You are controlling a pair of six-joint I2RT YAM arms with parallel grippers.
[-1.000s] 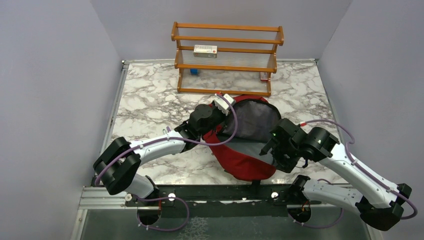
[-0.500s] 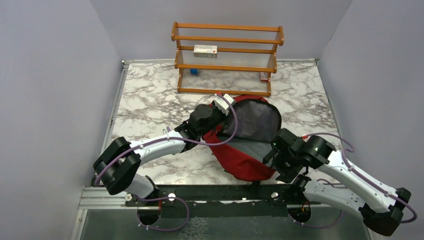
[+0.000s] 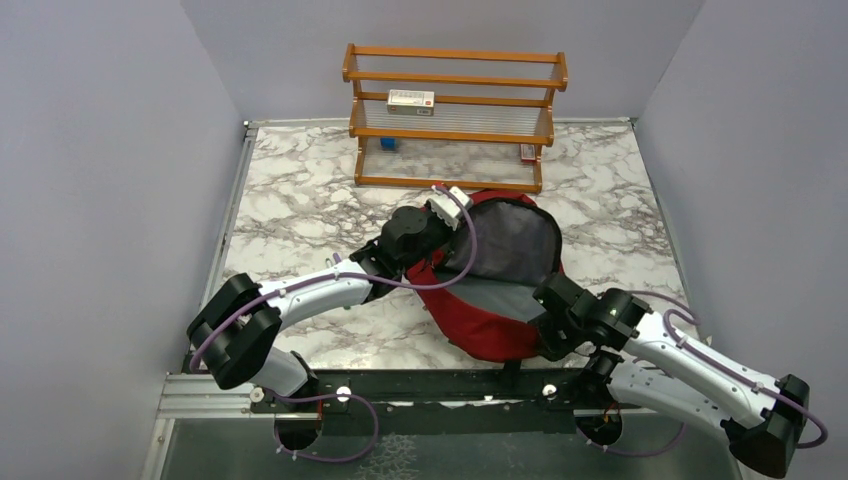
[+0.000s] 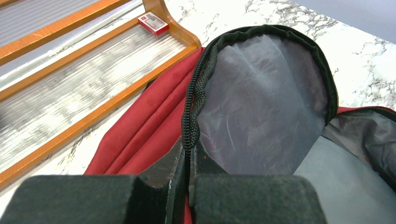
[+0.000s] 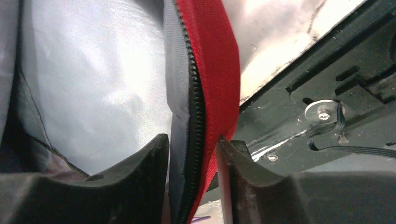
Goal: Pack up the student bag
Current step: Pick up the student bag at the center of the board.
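The student bag (image 3: 490,332), dark red with a grey lining, lies open in the middle of the table. My left gripper (image 3: 440,245) is shut on the black zipper rim at the left side of the bag's mouth; in the left wrist view the pads (image 4: 189,154) pinch that rim (image 4: 194,88) and hold it raised. My right gripper (image 3: 548,318) is at the near right rim of the bag. In the right wrist view its jaws (image 5: 192,140) stand apart on either side of the red zippered rim (image 5: 210,70).
An orange wooden shelf (image 3: 455,120) stands behind the bag, holding a white box (image 3: 411,101), a small blue thing (image 3: 388,143) and a small red box (image 3: 527,153), which also shows in the left wrist view (image 4: 153,23). The black metal base rail (image 5: 327,70) runs just beyond the bag's near rim.
My right gripper has moved from over the bag's right side toward me and down to the near right rim. The left gripper has kept its hold on the rim.
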